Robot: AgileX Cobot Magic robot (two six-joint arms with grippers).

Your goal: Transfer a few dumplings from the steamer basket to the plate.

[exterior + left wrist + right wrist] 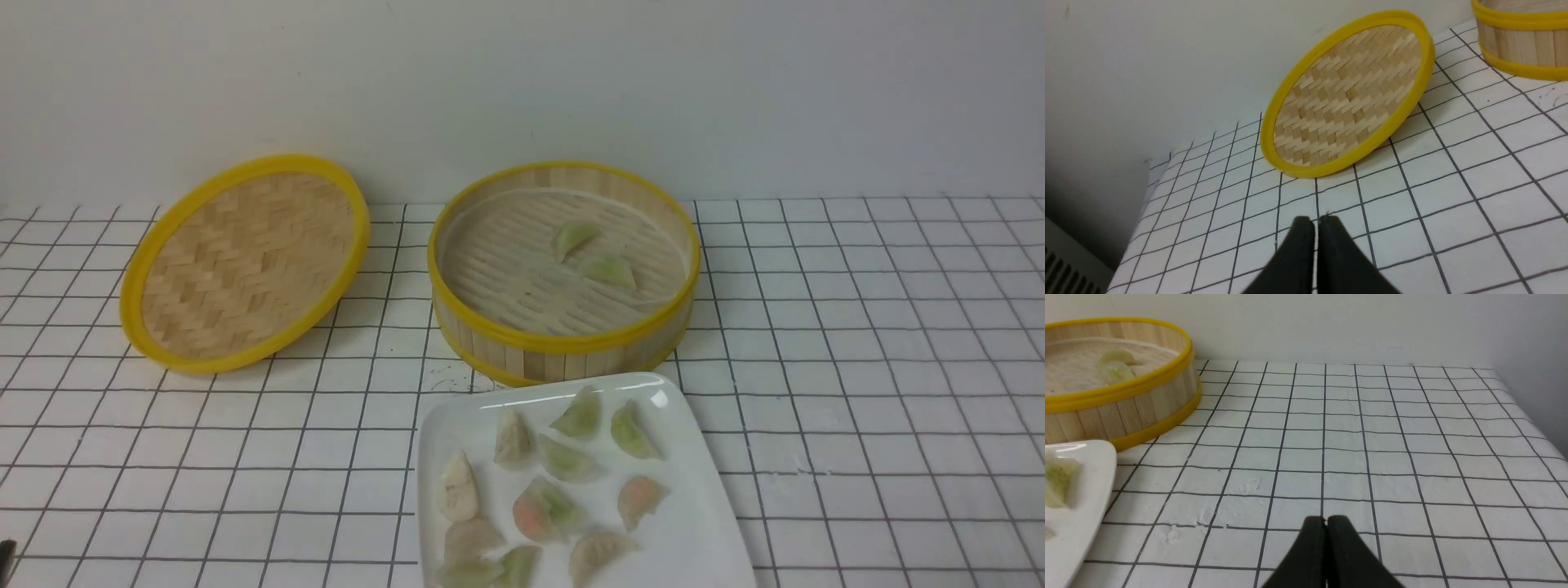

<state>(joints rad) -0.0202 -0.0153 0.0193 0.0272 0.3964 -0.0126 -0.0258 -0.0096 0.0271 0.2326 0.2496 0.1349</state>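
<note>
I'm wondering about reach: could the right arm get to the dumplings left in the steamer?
Probably yes: the basket is open on top, and the right gripper looks shut and empty, so it must open first.

A white table marked with a dark grid [816, 392] is seen. On it are set a round steamer basket [563, 343] and, just in front, a white rectangular plate [686, 523]. A woven lid [245, 261] is tilted, set apart to the basket's left.
</note>
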